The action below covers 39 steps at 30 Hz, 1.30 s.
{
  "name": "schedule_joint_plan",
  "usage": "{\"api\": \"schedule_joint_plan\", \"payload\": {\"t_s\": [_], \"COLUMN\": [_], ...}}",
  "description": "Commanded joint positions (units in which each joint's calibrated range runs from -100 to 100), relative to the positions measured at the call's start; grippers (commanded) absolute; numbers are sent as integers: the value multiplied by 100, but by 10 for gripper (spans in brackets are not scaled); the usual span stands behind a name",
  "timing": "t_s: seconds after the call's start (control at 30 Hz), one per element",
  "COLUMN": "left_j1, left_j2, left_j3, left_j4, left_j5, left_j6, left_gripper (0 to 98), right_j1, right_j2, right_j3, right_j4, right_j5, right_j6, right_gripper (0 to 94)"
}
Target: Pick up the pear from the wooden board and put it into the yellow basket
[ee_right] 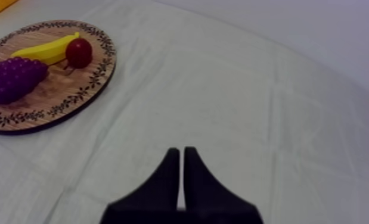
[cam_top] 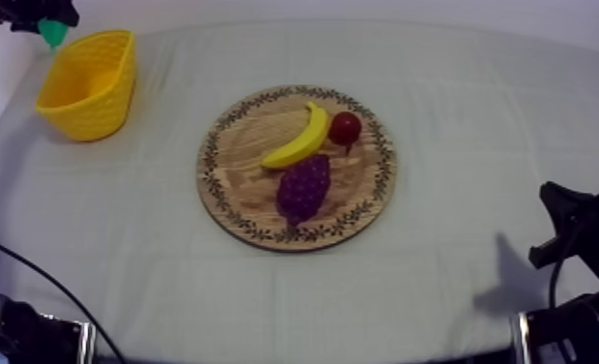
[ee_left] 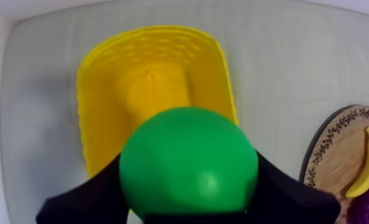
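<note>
Now: pear [ee_left: 188, 161], smooth, light, likely slippery; your left pincer [cam_top: 42, 17] clamps its broad middle over the far-left basket [cam_top: 98, 102]. Right pincer [ee_right: 182, 158] pressed together, empty, near right.

The board [cam_top: 235, 189] lies mid-frame on the tabletop [cam_top: 477, 106]. On it the banana [cam_top: 298, 141] lies across the far half. The small red fruit [cam_top: 344, 127] is just right of the banana's upper end, and the grapes [cam_top: 304, 186] are in front of both. The basket [cam_top: 85, 92] stands at the upper left, well apart from the board. The pear [cam_top: 53, 35] sits between the jaws of the left gripper [cam_top: 47, 26], above the basket's far corner. The right gripper [ee_right: 181, 158] is over bare tabletop, right of the board.
</note>
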Motion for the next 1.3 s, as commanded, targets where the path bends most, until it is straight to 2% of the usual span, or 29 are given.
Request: {"api": "schedule_joint_plan", "payload": {"t_s": [0.0,0.4,0.73,0.83,1.1,1.27], "left_j1": [-8,-100,-160,-163,-157,-180], "left_j2": [266,1843,2942,3123,3358,3285], "left_j3": [-1,-434,-1218,-1411,-1619,-1552], "left_j4": [-40,-160,-166,-184,-322,-369], "left_j5": [-67,-419,-446,-442,-328,-306], "left_j6": [-3,-48,-73,-53,42,27], "left_gripper": [461,450,469,547,887,951], "right_j1": [-3,-3,-3,-3,-3,-3], "right_j2": [-4,-4,-4,-4,-4,-4], "right_j3": [-5,-5,-5,-5,-5,-5], "right_j4": [-1,-1,-1,-1,-1,-1], "right_j5": [4,4,4,4,4,4], "right_j6": [-1,0,0,0,-2,-1], "right_gripper": [4,4,4,4,4,4]}}
